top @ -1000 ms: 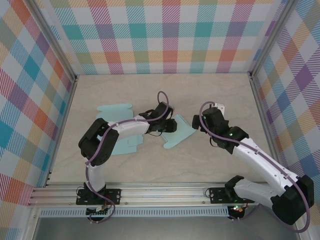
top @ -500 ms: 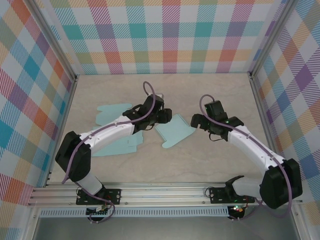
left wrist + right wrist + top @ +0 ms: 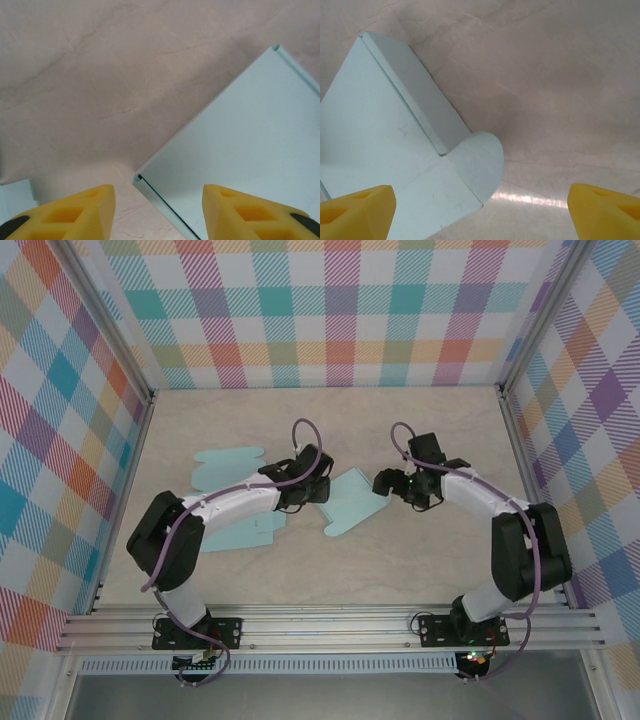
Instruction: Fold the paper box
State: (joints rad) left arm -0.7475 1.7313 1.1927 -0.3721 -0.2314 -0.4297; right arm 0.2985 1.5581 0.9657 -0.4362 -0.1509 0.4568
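Paper box (image 3: 355,505) – pale blue, betw. L end effector (image 3: 157,200) & R end effector (image 3: 480,192) – both spread.

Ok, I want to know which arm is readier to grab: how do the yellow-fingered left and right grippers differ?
The left gripper has the narrower jaw gap; the right gripper is spread much wider. The left gripper faces a straight corner of the pale blue flat paper box; the right gripper faces its rounded flap. Both are open, empty and flank that paper.
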